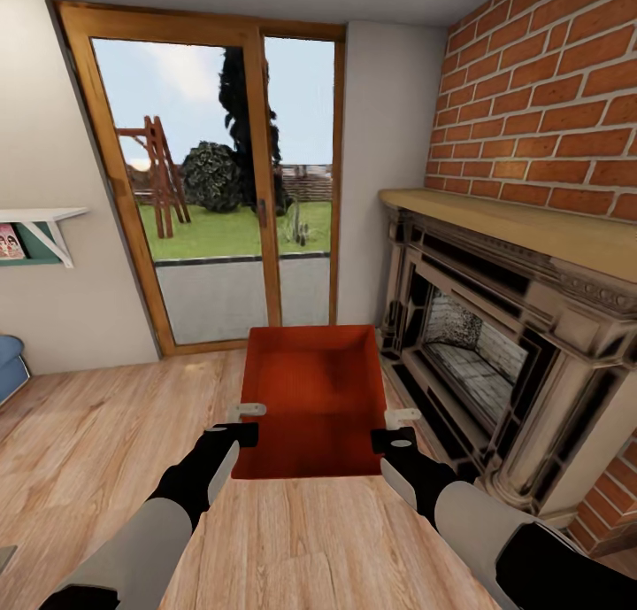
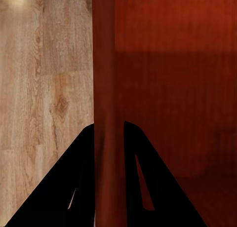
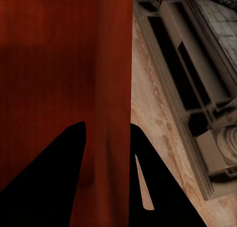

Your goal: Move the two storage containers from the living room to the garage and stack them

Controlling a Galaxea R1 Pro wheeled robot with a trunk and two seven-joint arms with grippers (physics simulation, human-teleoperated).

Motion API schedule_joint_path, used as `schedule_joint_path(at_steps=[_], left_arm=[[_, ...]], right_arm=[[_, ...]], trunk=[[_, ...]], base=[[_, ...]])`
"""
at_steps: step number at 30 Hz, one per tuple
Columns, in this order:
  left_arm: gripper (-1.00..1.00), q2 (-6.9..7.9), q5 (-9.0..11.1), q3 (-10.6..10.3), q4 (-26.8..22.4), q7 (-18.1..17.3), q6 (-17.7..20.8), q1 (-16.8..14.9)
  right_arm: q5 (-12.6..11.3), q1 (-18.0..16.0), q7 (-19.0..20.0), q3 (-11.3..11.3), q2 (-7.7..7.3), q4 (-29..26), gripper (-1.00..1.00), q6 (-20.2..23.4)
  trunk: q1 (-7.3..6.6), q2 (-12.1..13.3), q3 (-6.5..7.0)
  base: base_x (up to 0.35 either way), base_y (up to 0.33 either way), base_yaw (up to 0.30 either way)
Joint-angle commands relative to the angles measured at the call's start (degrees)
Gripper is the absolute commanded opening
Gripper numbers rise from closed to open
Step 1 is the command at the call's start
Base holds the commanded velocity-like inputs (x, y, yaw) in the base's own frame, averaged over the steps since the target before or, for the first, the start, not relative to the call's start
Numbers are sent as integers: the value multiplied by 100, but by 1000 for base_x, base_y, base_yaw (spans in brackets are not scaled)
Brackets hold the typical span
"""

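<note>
Between both grippers, storage container (image 1: 311, 397) runs lengthwise toward glass doors (image 1: 221, 185)

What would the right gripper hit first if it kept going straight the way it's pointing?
Probably nothing new: the right gripper already straddles the orange container's wall, so it would slide along it; depth beyond is unclear.
</note>
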Motion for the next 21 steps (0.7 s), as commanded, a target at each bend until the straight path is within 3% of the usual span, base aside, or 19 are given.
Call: schedule_joint_path(at_steps=[1, 21], left_arm=[[-100, 4, 51, -15, -11, 64, 35, -3], [-100, 3, 51, -6, -2, 62, 55, -5]], right_arm=[[15, -6, -37, 15, -5, -15, -100, 41], [-93, -6, -29, 104, -14, -15, -100, 49]], trunk=[[4, -14, -13], [4, -14, -13]], base=[[0, 0, 0], [0, 0, 0]])
